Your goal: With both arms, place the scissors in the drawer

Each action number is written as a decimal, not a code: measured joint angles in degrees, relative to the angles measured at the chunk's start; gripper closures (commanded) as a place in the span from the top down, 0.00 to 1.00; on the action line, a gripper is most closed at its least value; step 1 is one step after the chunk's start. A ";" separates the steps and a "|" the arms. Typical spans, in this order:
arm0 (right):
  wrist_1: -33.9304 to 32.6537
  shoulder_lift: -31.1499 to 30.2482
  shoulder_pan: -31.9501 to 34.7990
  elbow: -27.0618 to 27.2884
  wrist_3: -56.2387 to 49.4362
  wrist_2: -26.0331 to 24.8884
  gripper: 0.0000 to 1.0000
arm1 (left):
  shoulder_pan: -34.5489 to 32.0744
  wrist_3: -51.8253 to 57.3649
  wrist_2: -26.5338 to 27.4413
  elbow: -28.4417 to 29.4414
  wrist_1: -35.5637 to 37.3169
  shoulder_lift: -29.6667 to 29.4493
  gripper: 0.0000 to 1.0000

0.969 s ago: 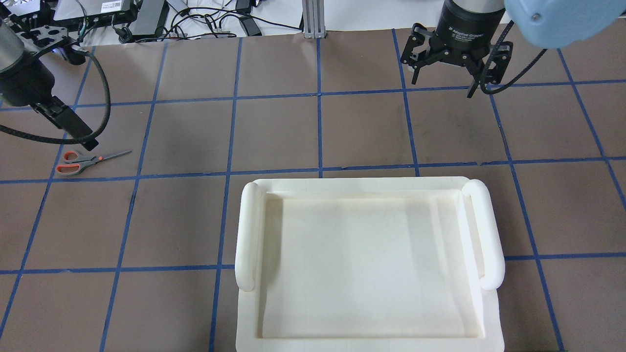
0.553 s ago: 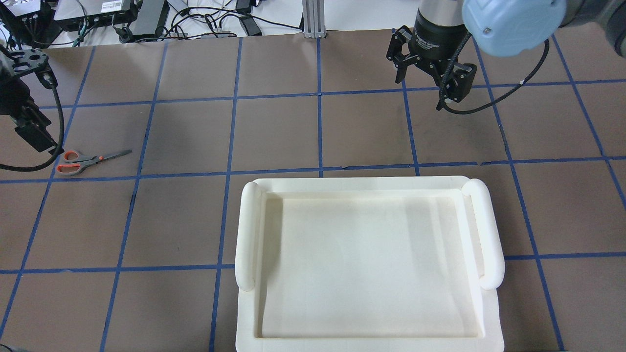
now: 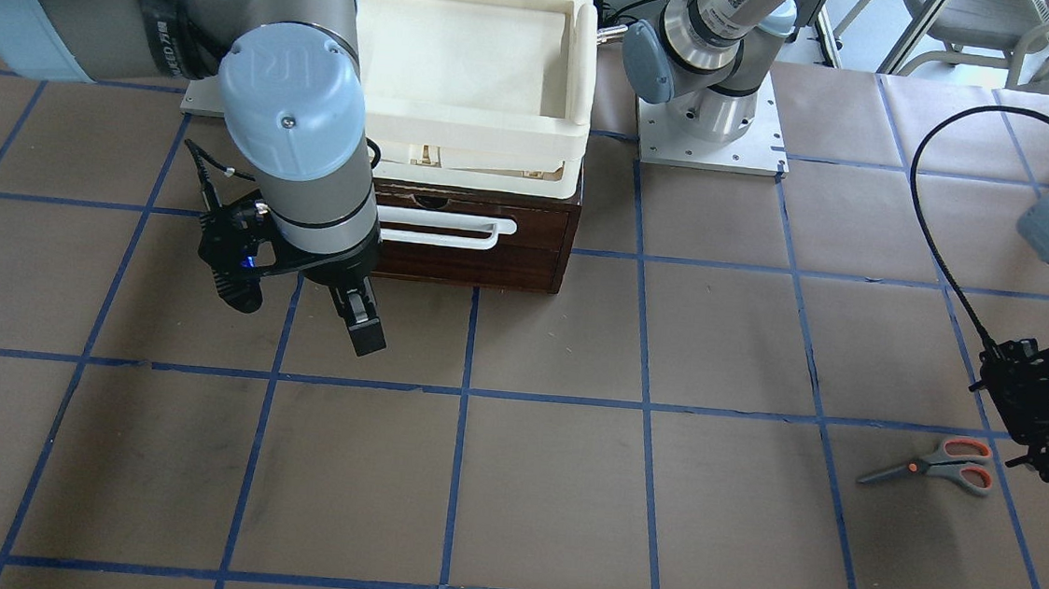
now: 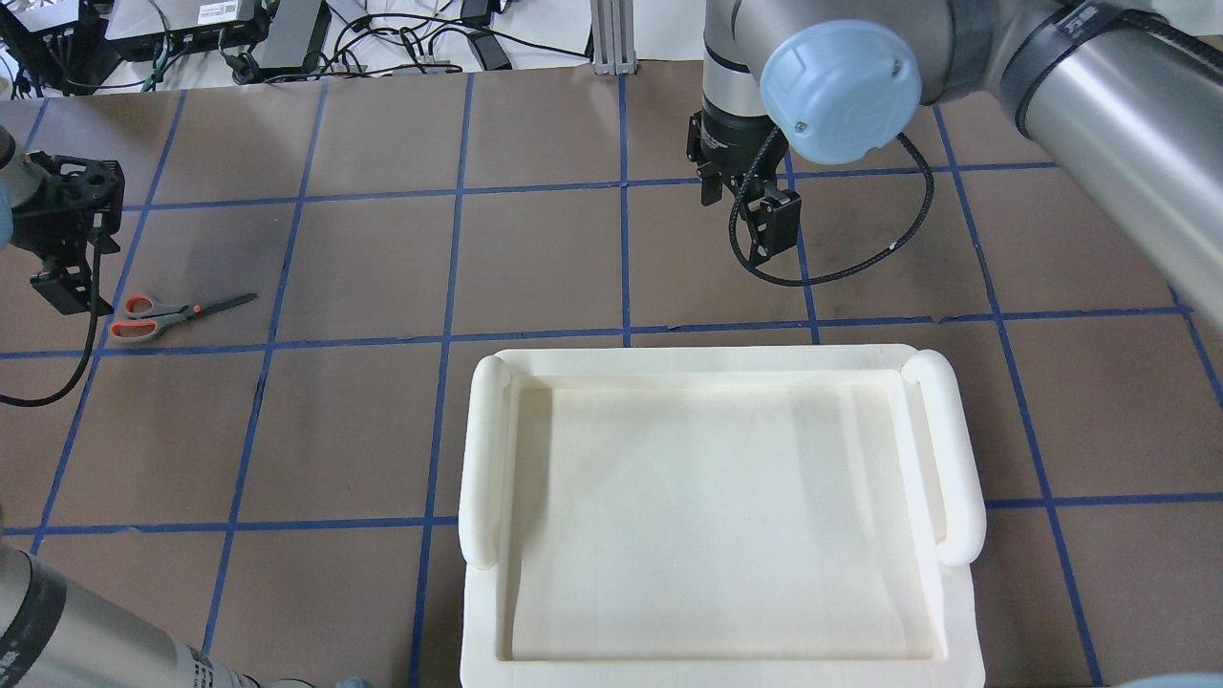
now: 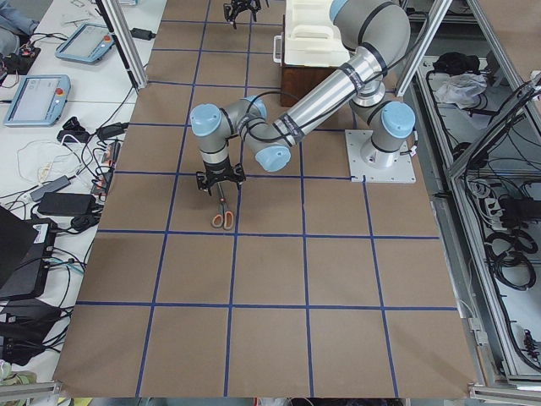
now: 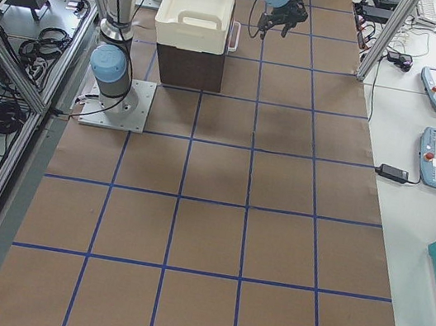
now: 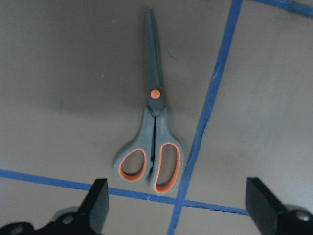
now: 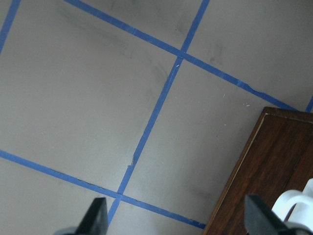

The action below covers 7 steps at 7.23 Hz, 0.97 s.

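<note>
- Table [image 3: 564,504]: brown surface with a grid of blue tape lines. A broad stretch of it runs between the box and the scissors, and more of it lies in front of the drawer face.
- Tray [image 4: 482,449]: cream-white, seated on top of the box, with a rolled handle at each end. Its pale floor shows from wall to wall.
- Box [image 6: 188,66]: dark wood, standing between the two arm bases at the robot's edge of the table.
- Drawer [image 3: 471,258]: pushed in, with its front level with the box face. The white bar handle [image 3: 441,229] runs across it. The interior is hidden.
- Right gripper [image 3: 300,312]: hangs above the table just in front of the drawer, at the handle's end on the robot's right. Fingers are spread wide and hold nothing.
- Left gripper [image 7: 178,205]: hangs over the table's left side. Fingers are spread wide and empty, with the scissor loops just ahead of the gap.
- Scissors [image 7: 154,132]: flat on the table with blades closed, well apart from the box. One loop lies against a tape line.
</note>
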 measured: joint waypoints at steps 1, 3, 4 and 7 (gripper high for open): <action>0.05 0.92 0.97 0.00 4.03 0.37 1.00 | 0.85 3.79 -2.02 0.05 1.42 -1.86 0.99; 0.88 2.14 2.25 0.00 11.62 2.04 1.00 | 1.80 9.28 -5.56 0.07 2.68 -4.10 0.95; 1.91 2.67 2.84 0.00 14.84 2.38 1.00 | 1.90 10.33 -6.00 -0.20 3.27 -4.48 0.96; 4.82 3.93 3.45 0.21 21.70 3.84 1.00 | 2.11 11.66 -6.23 -4.13 12.54 -5.06 0.93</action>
